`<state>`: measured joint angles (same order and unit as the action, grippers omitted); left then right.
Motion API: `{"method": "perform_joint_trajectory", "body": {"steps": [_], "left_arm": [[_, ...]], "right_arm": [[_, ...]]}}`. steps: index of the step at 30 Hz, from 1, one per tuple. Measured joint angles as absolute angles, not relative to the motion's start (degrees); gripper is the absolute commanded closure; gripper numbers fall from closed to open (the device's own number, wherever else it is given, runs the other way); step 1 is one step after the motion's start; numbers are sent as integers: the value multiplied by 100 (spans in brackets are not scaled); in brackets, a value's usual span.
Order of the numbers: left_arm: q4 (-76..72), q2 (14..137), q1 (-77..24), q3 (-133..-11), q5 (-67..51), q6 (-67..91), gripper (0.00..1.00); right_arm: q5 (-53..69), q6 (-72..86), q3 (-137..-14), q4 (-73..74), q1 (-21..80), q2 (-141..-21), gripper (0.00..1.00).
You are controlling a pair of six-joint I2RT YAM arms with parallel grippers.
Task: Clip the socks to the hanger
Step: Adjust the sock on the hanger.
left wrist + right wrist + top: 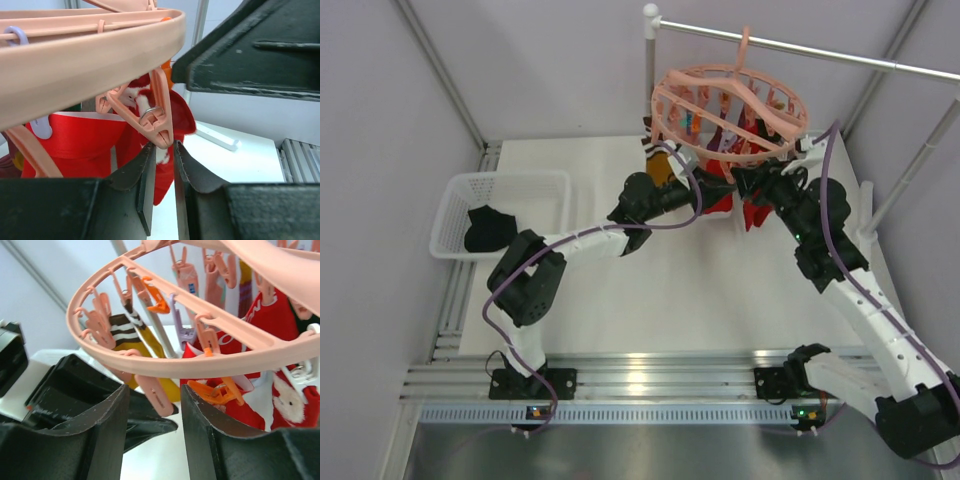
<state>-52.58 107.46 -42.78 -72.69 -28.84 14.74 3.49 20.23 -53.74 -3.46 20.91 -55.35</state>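
Note:
The salmon-pink hanger point(730, 105) hangs by its hook from a rod, with red socks point(757, 213) clipped under it. Both grippers reach up beneath its ring. My left gripper point(162, 145) point(700, 193) is open by a narrow gap, and the closed tip of a pink clip point(157, 120) sits right between its fingertips. Behind that clip hangs a red sock point(75, 135). My right gripper point(155, 390) point(752, 183) is open wider, with a pink clip point(157, 395) dangling between its fingers, untouched. A black sock point(488, 230) lies in the basket.
The white mesh basket point(505, 180) stands at the left of the table. A metal rod point(800, 48) on white posts carries the hanger. An orange clip point(215, 390) hangs by my right gripper's right finger. A brown, white and yellow striped sock point(130, 332) hangs at the hanger's left end.

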Motion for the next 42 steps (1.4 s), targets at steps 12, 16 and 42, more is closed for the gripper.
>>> {"method": "perform_joint_trajectory", "body": {"steps": [12,16,42], "left_arm": [[-5094,10709,-4377,-7269,-2757,1205,75],[-5072,10707,-4405,-7269,-2757,1170,74],[-4904,10409,-4386,-7135,-2051,709,32]], "right_arm": [[-99,2003,-5382,-473,2163,-5911,66],[-132,1988,-5382,-519,2165,-5911,79],[257,1811,-5382,-744,2165,-5839,71]]}}
